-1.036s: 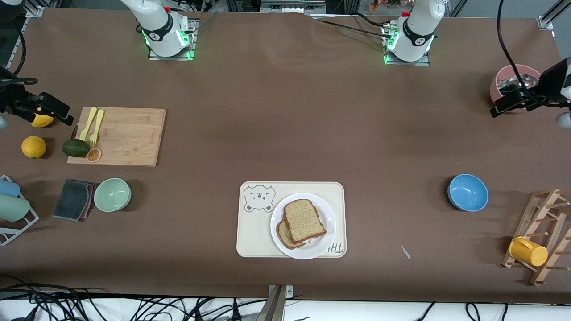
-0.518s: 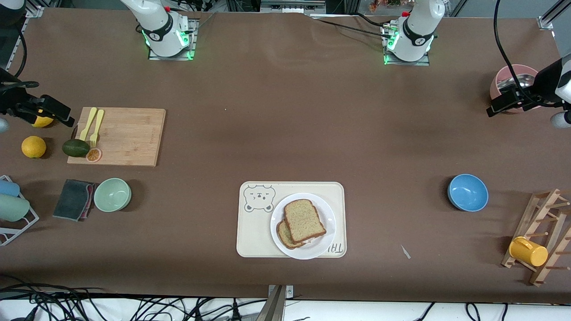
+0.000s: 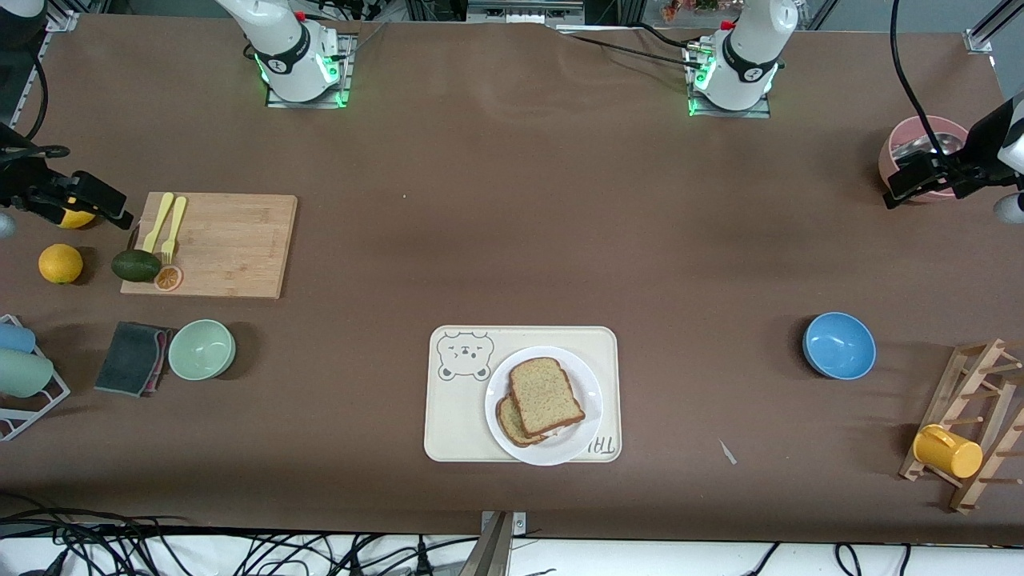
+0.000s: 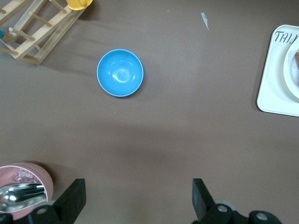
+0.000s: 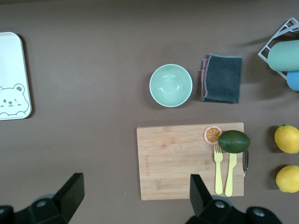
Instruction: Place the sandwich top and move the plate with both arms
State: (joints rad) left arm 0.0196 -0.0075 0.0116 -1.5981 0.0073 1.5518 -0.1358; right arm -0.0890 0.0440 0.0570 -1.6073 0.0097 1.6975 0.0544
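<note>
The sandwich top (image 3: 546, 396), a speckled brown slice, lies askew on a lower slice (image 3: 510, 426) on the white plate (image 3: 583, 432). The plate sits on the cream bear-print tray (image 3: 450, 424), near the front camera at mid-table. The plate's rim (image 4: 290, 70) shows at the edge of the left wrist view. My left gripper (image 3: 918, 181) (image 4: 138, 201) hangs open and holds nothing, by the pink bowl (image 3: 920, 138) at the left arm's end. My right gripper (image 3: 86, 206) (image 5: 135, 193) is open and holds nothing, over a lemon (image 3: 74, 218) beside the cutting board (image 3: 228, 244).
The blue bowl (image 3: 838, 345) and a wooden rack (image 3: 980, 424) with a yellow cup (image 3: 947, 451) stand toward the left arm's end. The board carries yellow cutlery (image 3: 166, 224), an avocado (image 3: 135, 265) and an orange slice (image 3: 168, 278). A green bowl (image 3: 202, 349), grey cloth (image 3: 132, 357) and another lemon (image 3: 60, 263) lie nearby.
Both grippers have shifted only slightly at their ends of the table. The sandwich top, plate and tray have not moved.
</note>
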